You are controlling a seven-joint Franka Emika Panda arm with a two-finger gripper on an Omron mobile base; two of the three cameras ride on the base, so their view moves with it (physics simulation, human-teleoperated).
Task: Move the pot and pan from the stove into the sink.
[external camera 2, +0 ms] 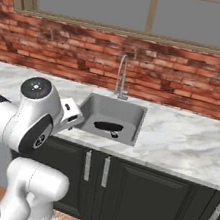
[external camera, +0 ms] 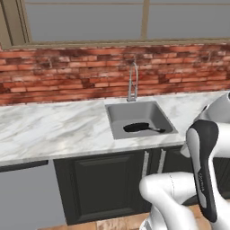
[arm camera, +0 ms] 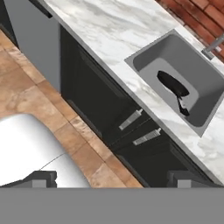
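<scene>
Black pan (external camera: 137, 127) lies flat in sink (external camera: 117, 116) set in marble counter (external camera: 54, 130); tool (arm camera: 111, 178) released, empty; pan prob light, stiff, slick w/ thin handle best to grip

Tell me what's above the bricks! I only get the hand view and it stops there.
Observer: A wide window runs above the brick wall.
Operator: What's the grey bit sticking out by the sink?
Observer: A tall arched faucet, standing behind the sink at the middle of its back edge.
Operator: Where's the robot's arm?
Observer: The white arm is bent in front of the dark cabinets, on the near side of the counter.
</scene>
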